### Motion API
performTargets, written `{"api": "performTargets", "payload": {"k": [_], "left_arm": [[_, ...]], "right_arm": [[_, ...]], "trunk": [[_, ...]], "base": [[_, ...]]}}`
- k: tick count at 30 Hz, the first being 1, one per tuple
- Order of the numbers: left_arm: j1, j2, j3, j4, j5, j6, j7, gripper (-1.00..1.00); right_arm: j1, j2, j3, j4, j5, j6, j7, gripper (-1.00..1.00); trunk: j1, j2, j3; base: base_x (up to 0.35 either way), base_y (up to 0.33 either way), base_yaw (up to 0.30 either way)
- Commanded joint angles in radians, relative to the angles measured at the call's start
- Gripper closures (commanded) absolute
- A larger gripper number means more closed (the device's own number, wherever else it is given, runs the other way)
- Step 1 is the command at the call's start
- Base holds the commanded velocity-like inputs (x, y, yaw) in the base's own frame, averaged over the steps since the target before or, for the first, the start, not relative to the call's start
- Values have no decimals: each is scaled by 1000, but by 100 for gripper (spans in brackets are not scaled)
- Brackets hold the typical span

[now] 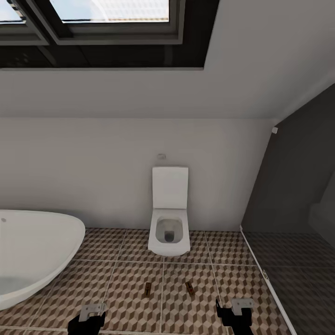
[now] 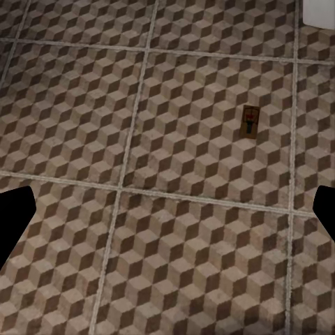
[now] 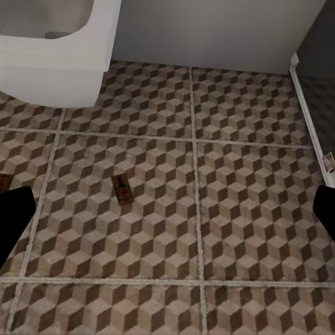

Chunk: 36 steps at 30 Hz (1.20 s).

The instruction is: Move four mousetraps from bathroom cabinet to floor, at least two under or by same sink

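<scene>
Head view shows two mousetraps lying flat on the bathroom floor in front of the toilet: left mousetrap and right mousetrap, near each other but apart, each on its own tile. Looks light, thin and rigid, probably wood with small metal parts; likely to slide on smooth tile and possibly sprung, so best pinched across the long board edges, clear of the metal. Left hand and right hand sit low at the picture's bottom edge, both empty; fingers spread wide in the wrist views, with bare tile between. Open floor all round the traps. Bounded by the bathtub on the left, the white threshold strip of the dark shower floor on the right, and the wall behind. Judged partly done: two boards already down.
</scene>
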<state>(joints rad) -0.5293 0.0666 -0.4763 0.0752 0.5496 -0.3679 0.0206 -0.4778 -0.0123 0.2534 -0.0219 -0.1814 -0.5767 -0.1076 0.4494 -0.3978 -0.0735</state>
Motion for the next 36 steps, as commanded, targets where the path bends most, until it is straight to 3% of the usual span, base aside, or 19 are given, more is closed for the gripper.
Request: {"api": "performTargets", "payload": {"k": [1, 36], "left_arm": [[-1, -1, -7, 3, 1, -5, 2, -100], [-1, -1, -7, 3, 1, -5, 2, -100]], "right_arm": [[-1, 0, 9, 0, -8, -3, -3, -100], [-1, 1, 9, 0, -9, -1, -3, -100]], "trunk": [[1, -2, -2], [1, -2, -2]], "base": [[0, 0, 0], [0, 0, 0]]}}
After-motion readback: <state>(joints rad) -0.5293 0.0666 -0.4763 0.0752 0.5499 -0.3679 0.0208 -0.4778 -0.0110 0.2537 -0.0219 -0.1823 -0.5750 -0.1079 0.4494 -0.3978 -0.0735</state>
